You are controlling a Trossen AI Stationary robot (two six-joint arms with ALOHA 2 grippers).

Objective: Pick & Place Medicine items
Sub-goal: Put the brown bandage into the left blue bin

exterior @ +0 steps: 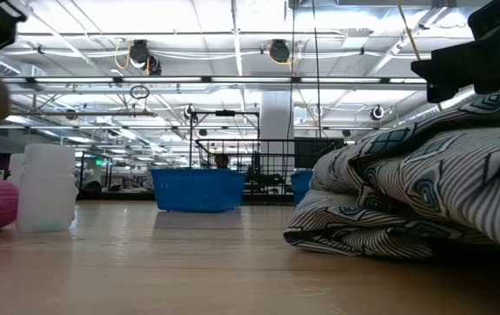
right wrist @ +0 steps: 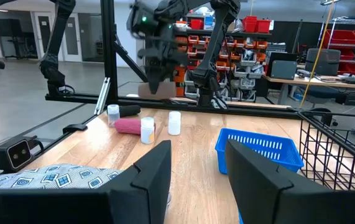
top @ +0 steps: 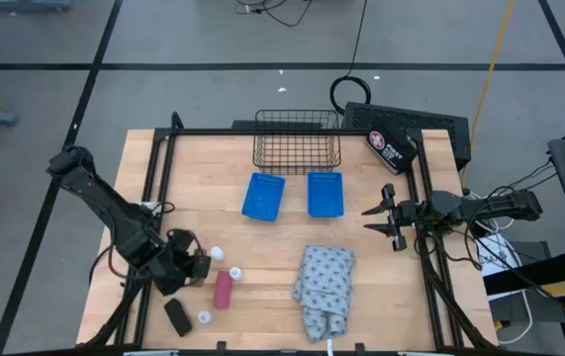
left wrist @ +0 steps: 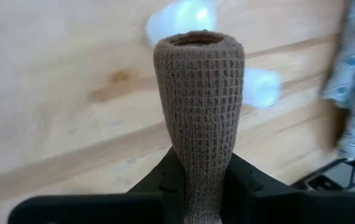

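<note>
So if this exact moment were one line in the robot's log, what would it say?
left gripper: shut on brown ribbed oblong piece, lifted | right gripper: open, waiting at table's right | pink oblong piece, black oblong piece: on table

Left pincer [top: 201,265] clamped shut, raised — right pincer [top: 375,219] spread, raised.

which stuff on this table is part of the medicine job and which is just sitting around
Job: brown roll in the left gripper; pink roll; black roll; white bottles; blue baskets.
Lying about: patterned cloth, black pouch, wire basket.
</note>
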